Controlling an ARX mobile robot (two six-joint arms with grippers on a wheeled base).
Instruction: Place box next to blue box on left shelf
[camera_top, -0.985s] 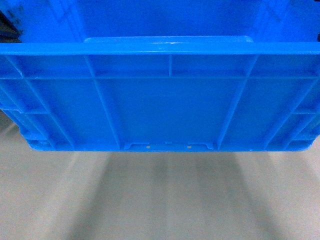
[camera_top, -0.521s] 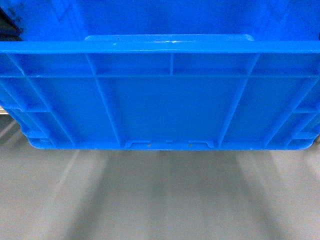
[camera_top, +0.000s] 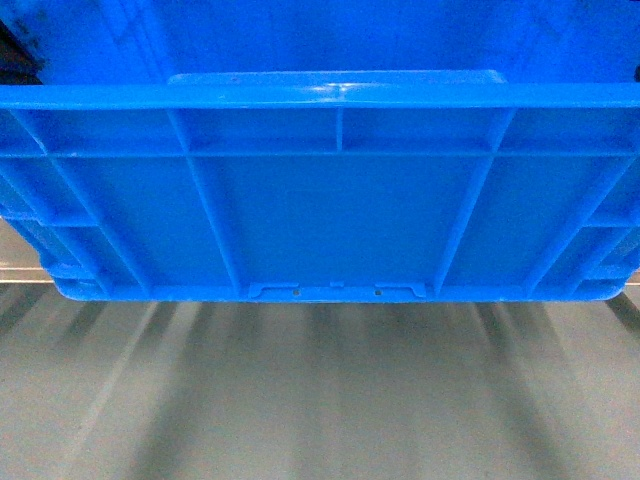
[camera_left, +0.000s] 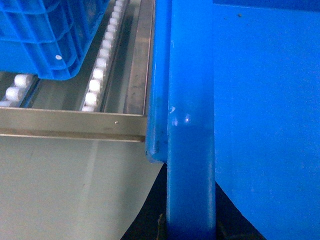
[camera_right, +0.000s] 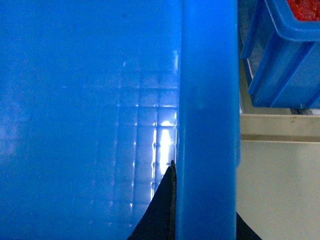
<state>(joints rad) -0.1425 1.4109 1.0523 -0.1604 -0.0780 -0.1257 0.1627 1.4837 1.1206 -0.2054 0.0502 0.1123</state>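
The box (camera_top: 340, 220), a big bright-blue ribbed crate, fills the upper half of the head view, held above the floor. My left gripper (camera_left: 190, 220) is shut on its left rim (camera_left: 190, 125), with a dark finger (camera_left: 150, 222) showing beside the rim. My right gripper (camera_right: 205, 210) is shut on the right rim (camera_right: 207, 100), one dark finger (camera_right: 160, 210) lying inside the crate. In the left wrist view the left shelf (camera_left: 70, 125) shows its white roller wheels (camera_left: 100, 70). The blue box (camera_left: 45, 35) sits on those rollers, to the left of the held crate.
Another blue bin (camera_right: 285, 55) with red contents stands on a metal rail (camera_right: 280, 127) to the right of the crate. Pale grey floor (camera_top: 320, 400) spreads below the crate. A thin strip of the rack's front rail (camera_top: 20, 272) shows under the crate's lower left corner.
The crate stays fixed in the head view while the floor streaks beneath it. A metal rail has come into sight under its bottom corners.
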